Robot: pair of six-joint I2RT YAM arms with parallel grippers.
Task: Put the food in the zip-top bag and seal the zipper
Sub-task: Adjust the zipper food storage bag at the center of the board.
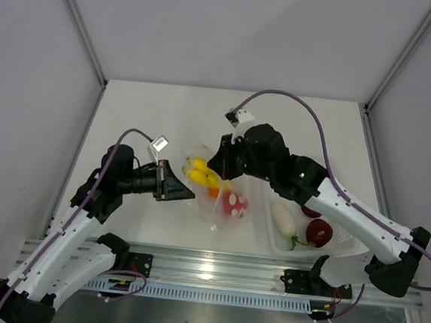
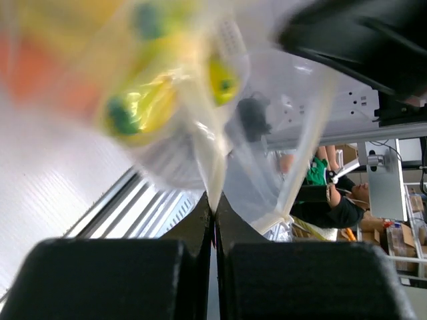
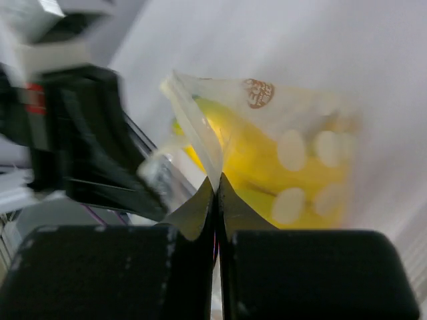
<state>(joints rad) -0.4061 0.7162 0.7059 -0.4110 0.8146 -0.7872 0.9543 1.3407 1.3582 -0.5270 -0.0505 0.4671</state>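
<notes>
Evidently loading is done: the zip-top bag (image 1: 219,207), holding the banana bunch (image 1: 199,177), is pinched mid-bench (image 1: 166,119) by the left gripper (image 1: 191,195) at its 9 o'clock and the right gripper (image 1: 218,171) at 12; the white oblong piece (image 1: 284,219), at 4 o'clock, probably stays in the basket, with sealing next

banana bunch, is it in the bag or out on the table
In the bag: the banana bunch shows yellow behind the zip-top bag's clear film in both wrist views.
</notes>
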